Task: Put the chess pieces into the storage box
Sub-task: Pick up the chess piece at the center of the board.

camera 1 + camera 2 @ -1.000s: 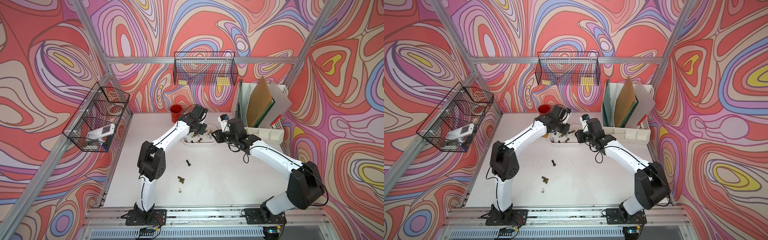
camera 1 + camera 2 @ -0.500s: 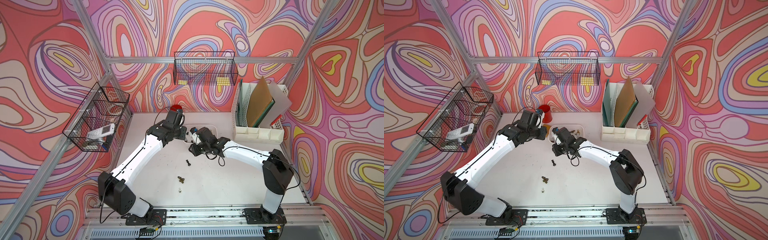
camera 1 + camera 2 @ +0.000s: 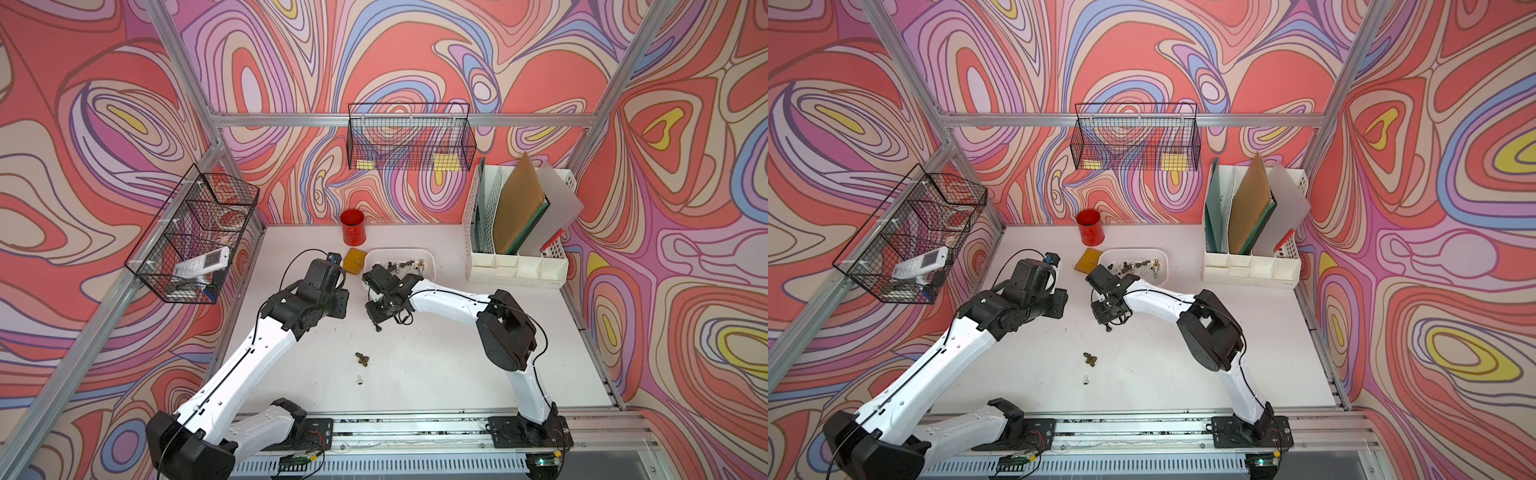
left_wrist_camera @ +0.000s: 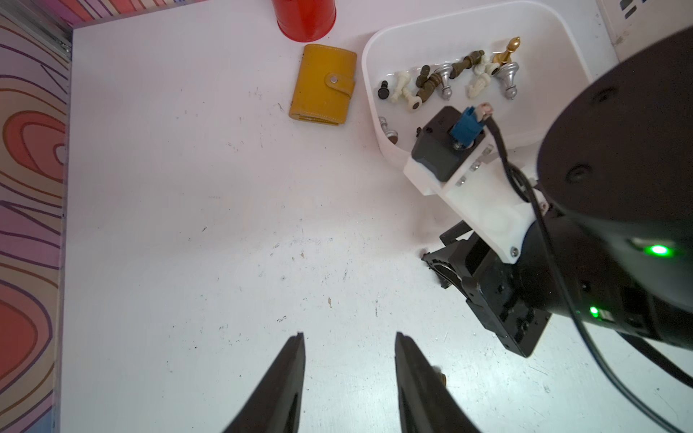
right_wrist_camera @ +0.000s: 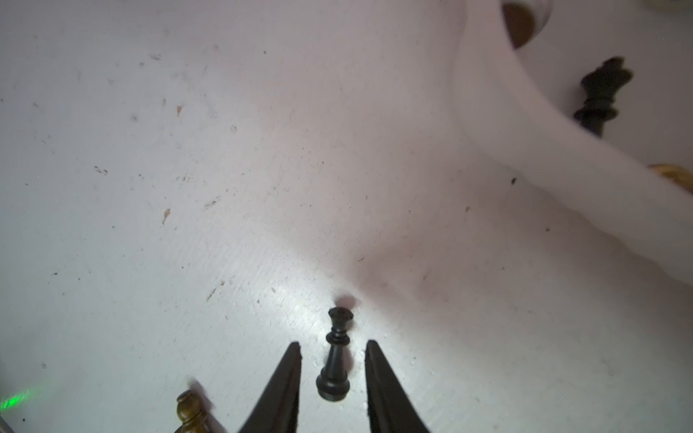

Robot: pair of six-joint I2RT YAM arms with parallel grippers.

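Your storage box [image 3: 399, 250] sits out beyond the tips of the right jaws, with a good number of chess pieces [image 4: 444, 80] already lying inside it. The right gripper [image 5: 333, 342] is by far the nearer arm to the next pick. Its jaws stand parted with the black piece [image 5: 333, 369] straight between them and a gap on each side, so nothing is gripped yet. That piece's long axis runs along the fingers, base toward the wrist and head just past the tips. The left gripper [image 4: 348, 334] hangs with its jaws wide and empty over bare table [image 4: 187, 225], well apart from any loose piece. A bronze piece [image 3: 363, 359] and a pale piece [image 3: 358, 379] lie on the far side of the right jaws from the box. You can tell here that the black piece lies flat. In both top views the gripper body crowds it, and the right wrist covers the box's near corner
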